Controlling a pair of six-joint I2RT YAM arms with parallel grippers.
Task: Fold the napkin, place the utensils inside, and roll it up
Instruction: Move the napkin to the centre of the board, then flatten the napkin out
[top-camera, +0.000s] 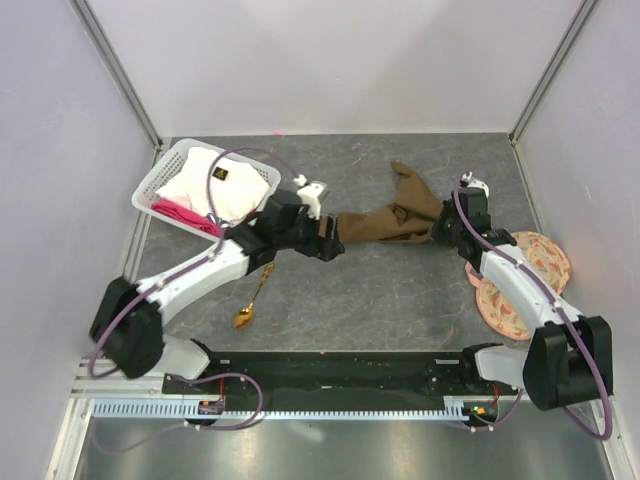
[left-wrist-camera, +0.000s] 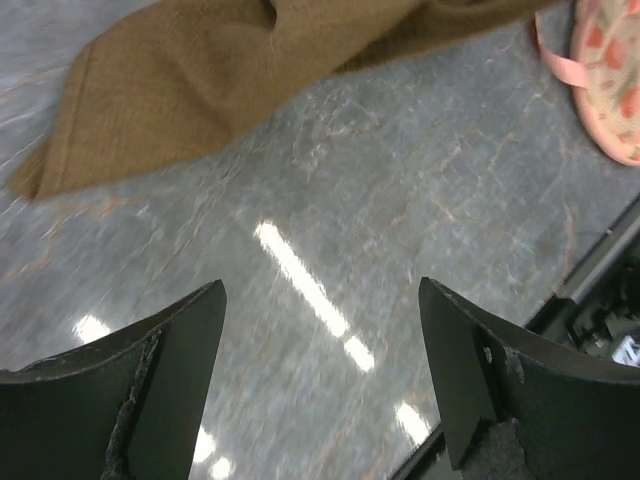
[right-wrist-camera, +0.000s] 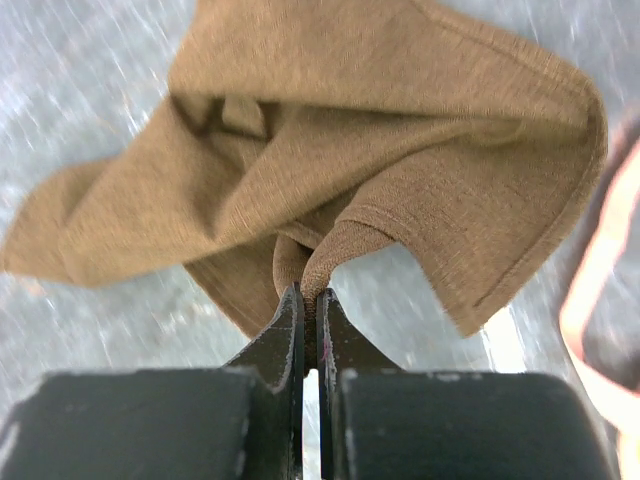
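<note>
Olive-brown napkin (top-camera: 395, 215) hangs crumpled over the grey table (top-camera: 400, 300) in the top view, between both arms; the gold spoon (top-camera: 250, 305) rests apart, beside the left arm. Left wrist view: the left gripper (left-wrist-camera: 320, 300) gapes wide and empty, near the cloth's corner. Right wrist view: the right gripper (right-wrist-camera: 308, 300) is clenched on a napkin fold.
</note>
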